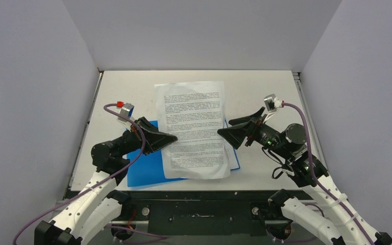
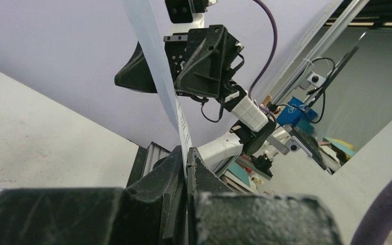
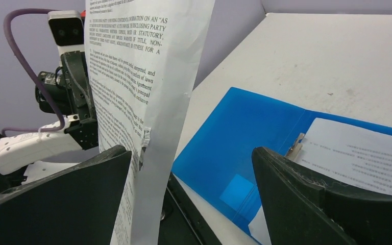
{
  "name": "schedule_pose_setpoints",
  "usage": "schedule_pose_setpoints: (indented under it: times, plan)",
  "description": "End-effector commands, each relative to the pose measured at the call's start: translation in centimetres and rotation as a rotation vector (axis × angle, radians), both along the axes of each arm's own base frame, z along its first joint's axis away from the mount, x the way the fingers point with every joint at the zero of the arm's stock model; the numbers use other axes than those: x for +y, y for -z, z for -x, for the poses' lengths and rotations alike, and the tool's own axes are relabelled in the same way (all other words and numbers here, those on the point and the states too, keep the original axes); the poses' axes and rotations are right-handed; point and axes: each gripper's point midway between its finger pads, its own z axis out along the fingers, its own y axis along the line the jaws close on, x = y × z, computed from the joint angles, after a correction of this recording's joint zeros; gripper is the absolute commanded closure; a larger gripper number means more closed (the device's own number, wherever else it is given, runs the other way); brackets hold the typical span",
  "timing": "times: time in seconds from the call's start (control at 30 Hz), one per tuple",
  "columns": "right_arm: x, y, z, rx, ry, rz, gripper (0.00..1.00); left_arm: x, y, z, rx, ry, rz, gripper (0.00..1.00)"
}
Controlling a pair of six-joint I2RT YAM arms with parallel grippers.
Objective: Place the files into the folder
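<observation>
One of the files, a white printed sheet (image 1: pixel 194 127), hangs lifted over the open blue folder (image 1: pixel 145 172). My left gripper (image 1: pixel 172 138) is shut on the sheet's left edge; in the left wrist view the paper (image 2: pixel 155 61) runs edge-on up out of the closed jaws (image 2: pixel 186 155). My right gripper (image 1: pixel 224 129) stands open at the sheet's right edge. In the right wrist view the sheet (image 3: pixel 132 76) stands against the left finger of that gripper (image 3: pixel 191 150), not pinched. A second sheet (image 3: pixel 357 153) lies inside the folder (image 3: pixel 235 138) by the spine clip (image 3: pixel 297 145).
The white table (image 1: pixel 265 92) is boxed in by grey walls at the back and both sides. A black rail (image 1: pixel 199 200) runs along the near edge, just in front of the folder. The left arm (image 3: pixel 56 102) shows behind the sheet in the right wrist view.
</observation>
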Motion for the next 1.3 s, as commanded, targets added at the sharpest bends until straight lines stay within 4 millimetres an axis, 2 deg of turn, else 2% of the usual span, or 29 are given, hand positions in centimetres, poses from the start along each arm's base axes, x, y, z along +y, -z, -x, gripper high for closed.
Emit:
schedule_pose_setpoints:
  times: [0.0, 0.23, 0.4, 0.63, 0.8, 0.97, 1.13, 1.27]
  plan:
    - [0.8, -3.2, 1.9, -0.08, -0.103, -0.13, 0.08, 0.7, -3.1, 3.2, -0.163, 0.064, 0.031, 1.0]
    - [1.7, -5.1, 3.8, -0.109, -0.234, -0.249, 0.08, 0.7, -3.3, 4.4, -0.163, 0.123, 0.068, 1.0]
    - [2.6, -5.6, 5.0, -0.093, -0.34, -0.302, 0.01, 0.4, -2.6, 4.1, -0.139, 0.135, 0.066, 1.0]
    - [2.6, -6.1, 6.4, -0.121, -0.4, -0.323, 0.2, 0.1, -2.2, 3.0, -0.115, 0.1, 0.052, 1.0]
    - [2.5, -6.2, 7.2, -0.137, -0.423, -0.313, 0.42, -0.2, -1.9, 1.8, -0.088, 0.057, 0.034, 1.0]
    - [2.3, -5.9, 7.4, -0.15, -0.412, -0.283, 0.59, -0.4, -1.3, 0.9, -0.063, 0.022, 0.012, 1.0]
    - [2.3, -5.4, 7.3, -0.144, -0.403, -0.253, 0.71, -0.3, -1.2, 0.3, -0.049, -0.007, 0.012, 1.0]
    - [2.4, -4.6, 7.1, -0.128, -0.396, -0.226, 0.77, -0.2, -1.3, 0.0, -0.046, -0.028, 0.013, 1.0]
